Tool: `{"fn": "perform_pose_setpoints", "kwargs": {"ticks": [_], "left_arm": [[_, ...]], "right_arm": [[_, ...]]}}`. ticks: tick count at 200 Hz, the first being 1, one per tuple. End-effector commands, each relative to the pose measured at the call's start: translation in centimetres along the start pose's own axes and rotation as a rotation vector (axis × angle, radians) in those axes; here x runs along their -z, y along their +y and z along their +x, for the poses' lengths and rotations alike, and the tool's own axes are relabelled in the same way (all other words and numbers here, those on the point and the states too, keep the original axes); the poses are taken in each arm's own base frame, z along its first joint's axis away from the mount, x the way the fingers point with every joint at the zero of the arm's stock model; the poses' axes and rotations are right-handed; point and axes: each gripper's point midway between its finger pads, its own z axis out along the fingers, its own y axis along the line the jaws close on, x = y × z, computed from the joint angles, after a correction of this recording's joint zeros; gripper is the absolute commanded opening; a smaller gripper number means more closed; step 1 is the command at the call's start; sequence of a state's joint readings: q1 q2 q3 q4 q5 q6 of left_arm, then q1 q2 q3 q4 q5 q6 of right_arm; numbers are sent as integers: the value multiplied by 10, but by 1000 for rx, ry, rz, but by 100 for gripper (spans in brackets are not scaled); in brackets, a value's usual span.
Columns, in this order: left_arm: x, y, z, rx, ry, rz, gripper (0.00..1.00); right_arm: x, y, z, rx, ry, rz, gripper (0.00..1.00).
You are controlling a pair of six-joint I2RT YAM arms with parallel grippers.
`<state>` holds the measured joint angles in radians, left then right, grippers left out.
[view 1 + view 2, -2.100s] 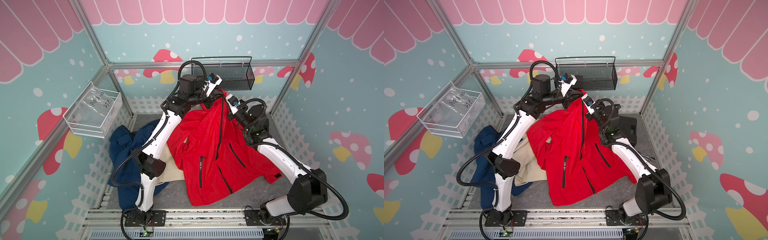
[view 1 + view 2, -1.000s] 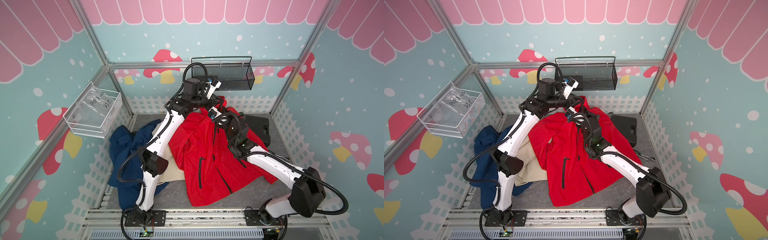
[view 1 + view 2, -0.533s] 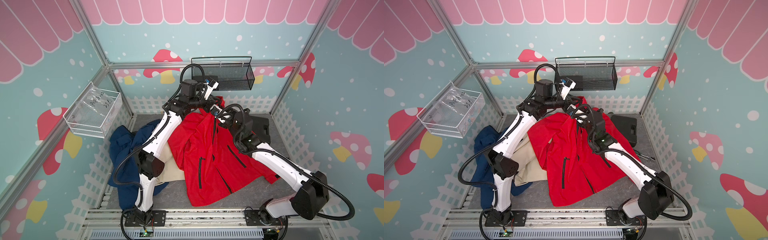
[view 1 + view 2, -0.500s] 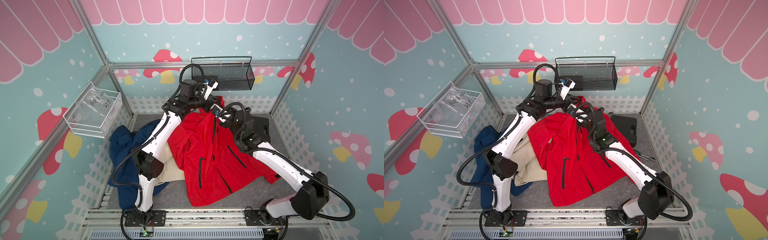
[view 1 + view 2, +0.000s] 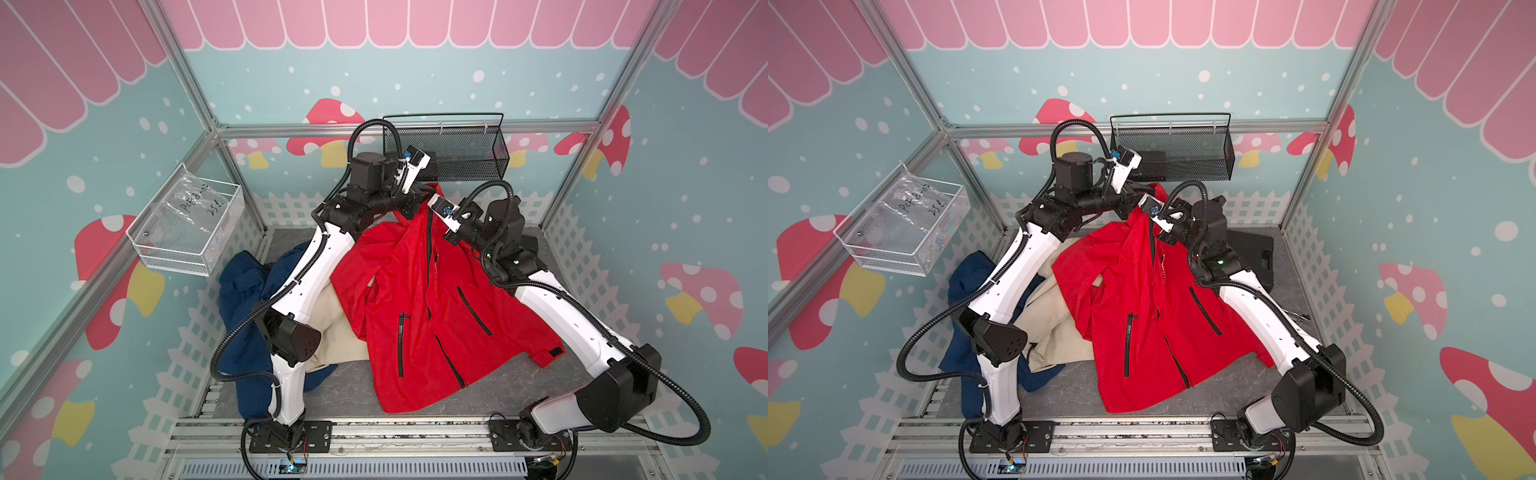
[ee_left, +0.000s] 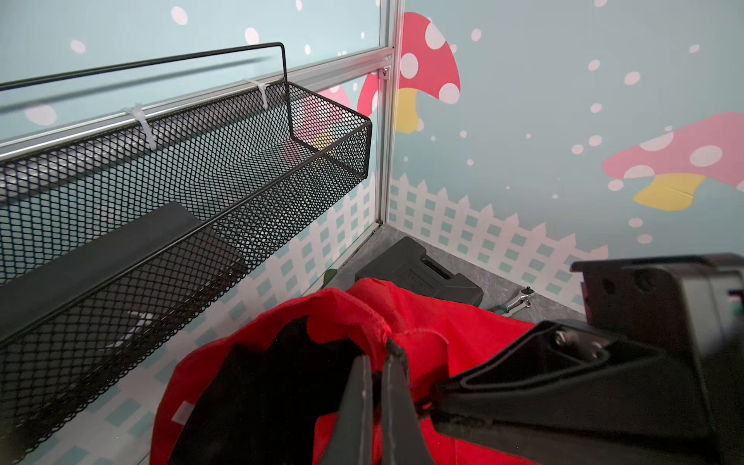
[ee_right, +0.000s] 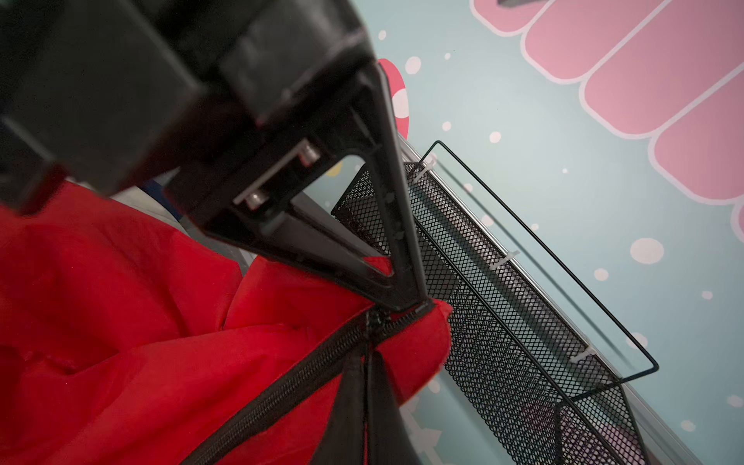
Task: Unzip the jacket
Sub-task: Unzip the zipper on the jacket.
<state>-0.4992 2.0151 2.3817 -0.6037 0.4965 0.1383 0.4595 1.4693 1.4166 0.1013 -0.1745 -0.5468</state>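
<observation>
1. Hanging by its collar at the upper centre of both top views, the red jacket (image 5: 415, 328) drapes down across the grey desk (image 5: 345, 399). Its black zipper (image 5: 427, 249) runs down the front.
2. The left fingers (image 6: 358, 402) are pressed together and pinch the red collar edge at the zipper's top end.
3. The right fingers (image 7: 350, 402) are likewise closed, right at the zipper slider (image 7: 368, 322), whose pull runs in between them. The slider sits close to the collar top, and the teeth on its lower-left side are meshed. The two pairs of tips lie just beside each other.
4. A navy garment (image 5: 241, 299) and a cream garment (image 5: 338, 332) lie left of the jacket, partly under the left arm. A black case (image 5: 1254, 253) sits at the right, behind it.
5. A black mesh basket (image 5: 444, 149) hangs on the back wall just above the fingers.
6. At the left, a white wire basket (image 5: 183, 253) holds a clear bag (image 5: 195, 203) with handwriting that looks like "PCF8-02" and a second line starting "25".
</observation>
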Motion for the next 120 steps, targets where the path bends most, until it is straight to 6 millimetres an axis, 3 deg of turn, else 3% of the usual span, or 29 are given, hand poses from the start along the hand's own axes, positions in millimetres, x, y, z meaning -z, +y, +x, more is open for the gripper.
{"fn": "perform_pose_setpoints", "kwargs": {"ticks": [1,71,120], "left_arm": [[15,-7,-51,-80,-147,4,0],[32,-4,-61,-25,-163,-7,0],[41,-3,-74,-30,-199,7,0]], "right_arm": [[-5,31,-7,-40,-64,-152,0],[0,21,-1,-23,-70,-136,0],[-13,42,54,40,116,-164,0]]}}
